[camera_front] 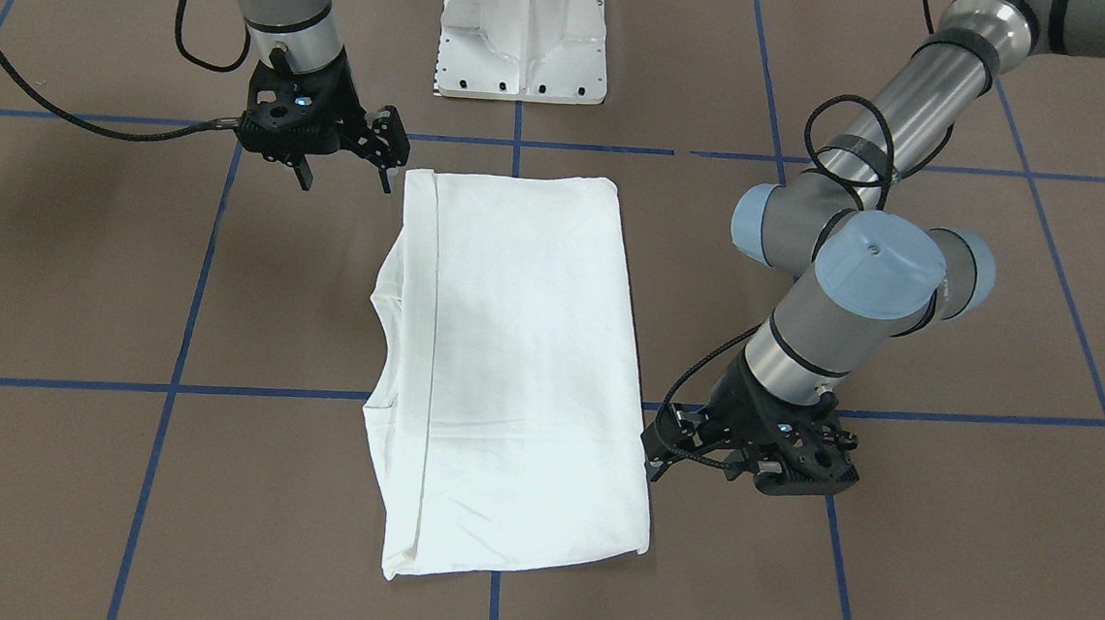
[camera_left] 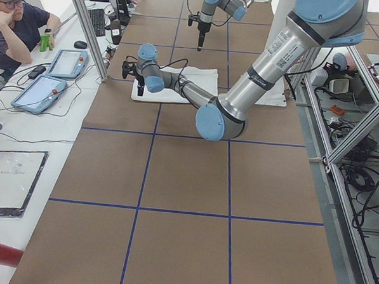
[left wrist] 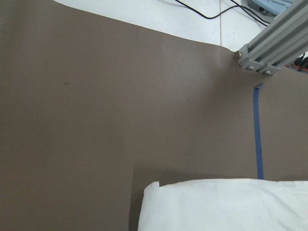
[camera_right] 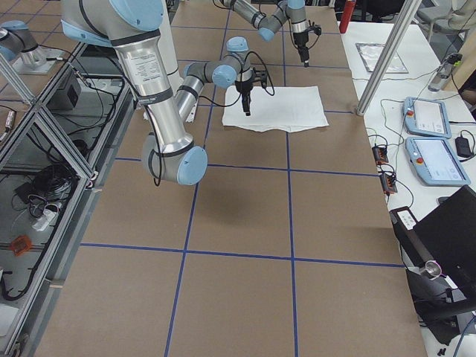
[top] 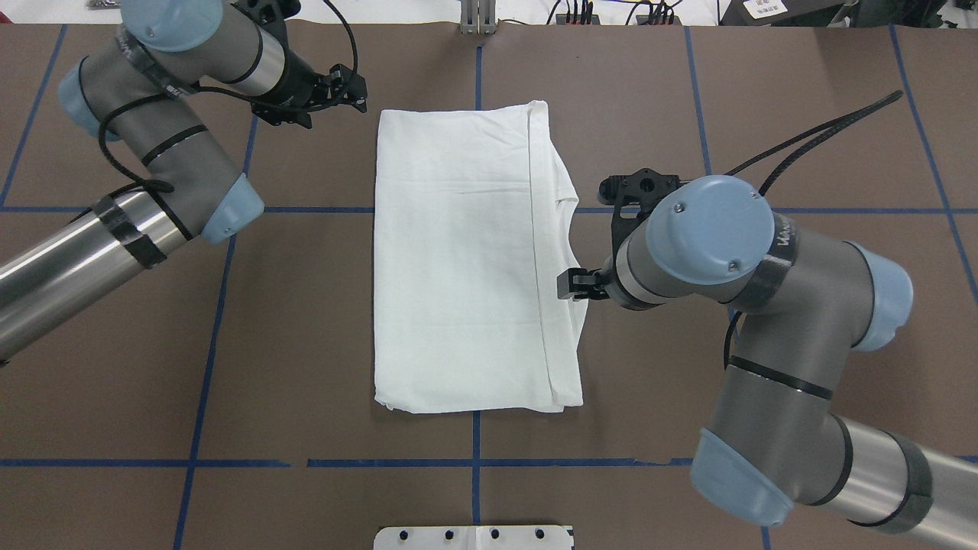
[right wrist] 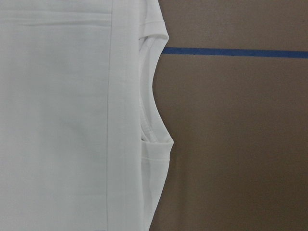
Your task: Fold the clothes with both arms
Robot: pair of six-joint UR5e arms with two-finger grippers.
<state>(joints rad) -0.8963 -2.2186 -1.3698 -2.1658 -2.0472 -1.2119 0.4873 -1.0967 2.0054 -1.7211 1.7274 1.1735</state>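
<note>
Flanking one folded white T-shirt (camera_front: 511, 346): left end effector (camera_front: 712, 469) and right end effector (camera_front: 346, 179), both spread wide, empty.

**A robotics laboratory**

A lab is indicated by a brown table (camera_left: 175, 179) marked out with blue tape lines (camera_left: 228, 176). Over it the left arm (top: 153, 191) and right arm (top: 802, 267) are seen, near a white pedestal base (camera_front: 523, 31). In the exterior left view, aluminium framing (camera_left: 89, 32), teach pendants (camera_left: 39, 94) and a seated person (camera_left: 17, 25) are found at upper left, and loose cables (camera_left: 365, 183) at right.
</note>
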